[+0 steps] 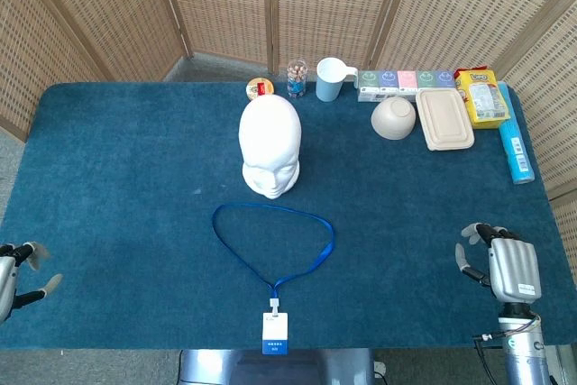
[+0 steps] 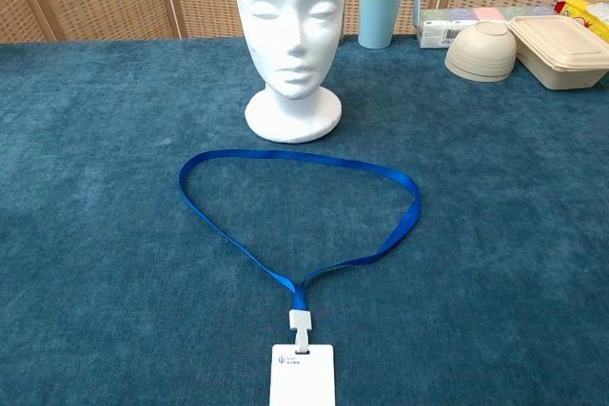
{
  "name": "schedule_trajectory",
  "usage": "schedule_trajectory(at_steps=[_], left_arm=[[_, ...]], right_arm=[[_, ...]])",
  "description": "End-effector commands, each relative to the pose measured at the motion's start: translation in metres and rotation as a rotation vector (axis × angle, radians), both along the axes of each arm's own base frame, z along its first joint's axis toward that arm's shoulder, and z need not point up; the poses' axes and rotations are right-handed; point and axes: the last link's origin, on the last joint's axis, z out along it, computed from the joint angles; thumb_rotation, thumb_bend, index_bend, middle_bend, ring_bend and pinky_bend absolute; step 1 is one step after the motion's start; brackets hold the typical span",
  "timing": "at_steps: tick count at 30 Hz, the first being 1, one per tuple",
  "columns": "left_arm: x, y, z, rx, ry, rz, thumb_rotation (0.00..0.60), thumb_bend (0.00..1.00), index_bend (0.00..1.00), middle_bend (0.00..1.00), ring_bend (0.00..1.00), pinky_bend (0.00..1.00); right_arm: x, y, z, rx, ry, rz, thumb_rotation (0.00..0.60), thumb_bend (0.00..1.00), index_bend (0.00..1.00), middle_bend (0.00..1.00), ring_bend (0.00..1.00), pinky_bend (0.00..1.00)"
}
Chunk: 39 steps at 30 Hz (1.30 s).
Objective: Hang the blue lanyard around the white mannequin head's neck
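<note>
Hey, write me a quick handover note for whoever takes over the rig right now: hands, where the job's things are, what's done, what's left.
Left hand: open, holding nothing, at the near left table edge.
Right hand: open, holding nothing, at the near right edge.
Blue lanyard: flat on the table in an open loop, its badge nearest the robot.
White mannequin head: upright just beyond the loop, facing the robot, neck bare.
Done: nothing yet.
Left: pick up the lanyard, spread the loop, lower it over the head onto the neck.
</note>
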Motion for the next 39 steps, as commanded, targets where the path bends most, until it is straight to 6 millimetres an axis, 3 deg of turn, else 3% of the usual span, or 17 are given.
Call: schedule_trajectory(at_steps=[1,10,19,21,22,25,27,32,39], left_arm=[[-0.001,0.001,-0.002,-0.009,-0.004,0.005,0.464,0.2,0.48,0.59,0.47,0.35],[0.007,0.004,0.01,-0.003,0.008,-0.019,0.464,0.2,0.48,0.58,0.47,0.36],[0.014,0.015,0.017,-0.019,0.011,-0.041,0.464,0.2,0.48,0.58,0.47,0.36],[0.015,0.016,0.018,-0.024,0.013,-0.046,0.463,0.2,0.48,0.58,0.47,0.36],[0.016,0.017,0.018,-0.025,0.014,-0.05,0.462,0.2,0.48,0.58,0.47,0.36],[0.023,0.025,0.018,-0.033,0.026,-0.075,0.465,0.2,0.48,0.58,0.47,0.36],[0.025,0.028,0.018,-0.037,0.027,-0.078,0.467,0.2,0.48,0.58,0.47,0.36],[0.028,0.035,0.017,-0.041,0.027,-0.085,0.465,0.2,0.48,0.57,0.47,0.36],[0.029,0.045,0.016,-0.052,0.038,-0.097,0.468,0.2,0.48,0.57,0.47,0.36]], right_arm=[[0.0,0.0,-0.001,0.006,-0.004,-0.005,0.403,0.48,0.44,0.51,0.46,0.46],[0.016,-0.006,-0.005,0.04,-0.082,0.082,0.411,0.48,0.44,0.51,0.46,0.44],[0.046,-0.03,-0.025,0.241,-0.245,0.235,0.407,0.48,0.44,0.51,0.46,0.4],[0.049,-0.035,-0.027,0.251,-0.244,0.249,0.406,0.47,0.44,0.54,0.52,0.49],[0.051,-0.037,-0.029,0.252,-0.239,0.257,0.405,0.47,0.44,0.58,0.61,0.6],[0.069,-0.057,-0.045,0.238,-0.175,0.315,0.408,0.44,0.44,0.77,0.85,0.86],[0.075,-0.067,-0.053,0.199,-0.096,0.315,0.408,0.43,0.44,0.86,0.96,0.96],[0.092,-0.081,-0.068,0.154,0.007,0.254,0.406,0.4,0.44,0.99,1.0,1.0],[0.107,-0.093,-0.086,0.152,0.074,0.188,0.405,0.4,0.45,1.0,1.0,1.0]])
